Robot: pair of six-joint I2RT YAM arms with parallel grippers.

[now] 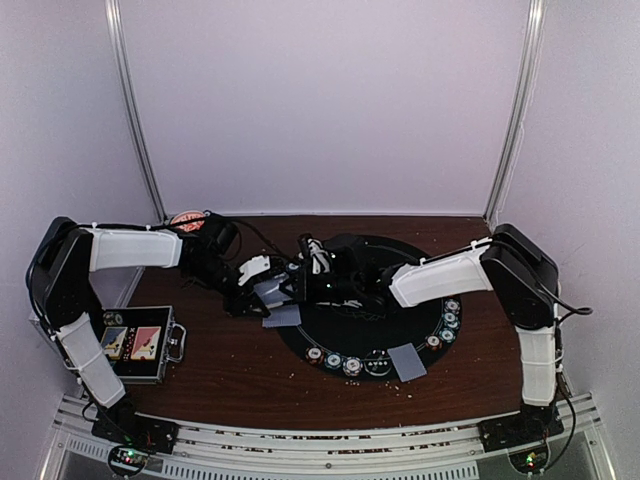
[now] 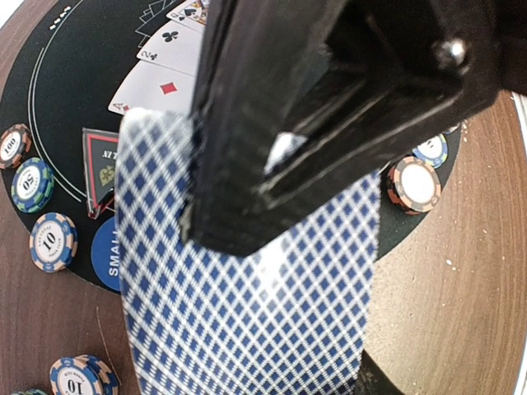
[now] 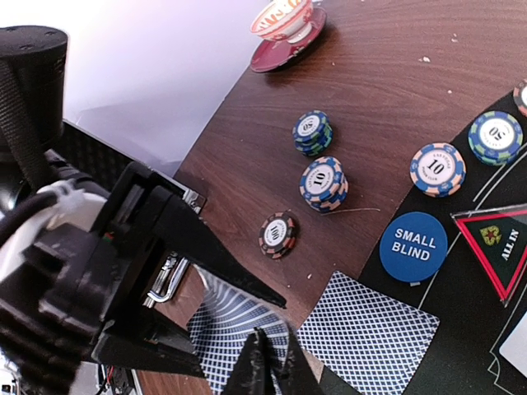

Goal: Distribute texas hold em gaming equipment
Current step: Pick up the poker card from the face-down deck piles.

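Roughly mid-task, I'd judge. You can see two dealt cards face down: one (image 3: 370, 337) at the mat's edge beside the SMALL BLIND button (image 3: 413, 245), and another (image 1: 408, 362) at the near-right rim of the mat (image 2: 82, 74). Striped chips (image 1: 352, 367) sit spaced along the mat's near rim, with more up the right side. The red ALL IN triangle (image 3: 498, 243) is on the mat next to the blue button.

Left to do, by the look of it:
- More cards to deal, since the card stack (image 2: 247, 313) is in the jaws and not laid out.
- Three chip piles (image 3: 324, 183) stand off the mat on the bare counter (image 3: 395, 82), so they are probably not handed out yet.

Jaws:
- The left gripper (image 1: 270, 288) is clamped on the card stack and holds it above the mat's left edge.
- The right gripper (image 3: 270, 362) has its jaws pressed nearly together on the stack's right edge. It looks like a pinch to pull a card off, but you can't see exactly how many cards it has.

How the cards look: blue diamond lattice on white backs, glossy with a glare streak, and bowed under the grip. They are thin and flexible, so expect them to slip or for two to come away at once.

The black case (image 1: 140, 345) and the red bowl (image 3: 284, 29) are off to the left and are not part of the job.
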